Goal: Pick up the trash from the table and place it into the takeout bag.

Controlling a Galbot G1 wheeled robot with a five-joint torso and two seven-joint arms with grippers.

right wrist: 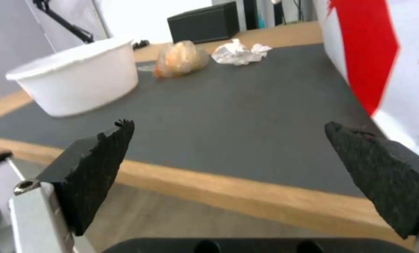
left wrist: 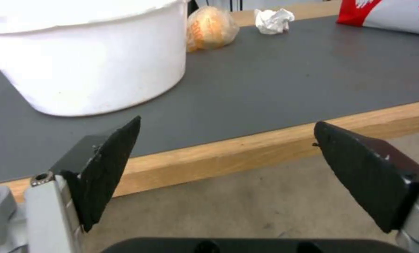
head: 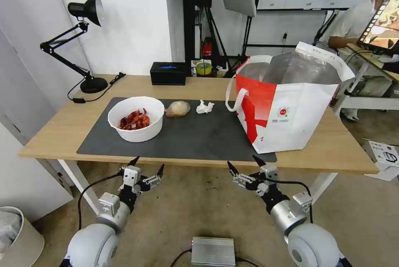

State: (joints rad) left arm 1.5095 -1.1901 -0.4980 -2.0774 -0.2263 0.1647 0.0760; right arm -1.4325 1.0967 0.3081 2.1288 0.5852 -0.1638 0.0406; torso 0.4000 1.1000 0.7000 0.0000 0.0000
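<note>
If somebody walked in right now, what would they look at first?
Probably the big red-and-white takeout bag, standing open at the right end of the table with its silver lining showing. Next, the white bowl of red shells on the left of the dark grey mat. The left gripper and right gripper hang open just below the table's front edge, holding nothing.

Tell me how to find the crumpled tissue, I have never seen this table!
Look at the wooden table and its big dark grey mat. Near the mat's far edge, between the beige wrapped lump and the red-and-white takeout bag, lies the crumpled tissue. It is the only small, wrinkly, pure white thing there.
</note>
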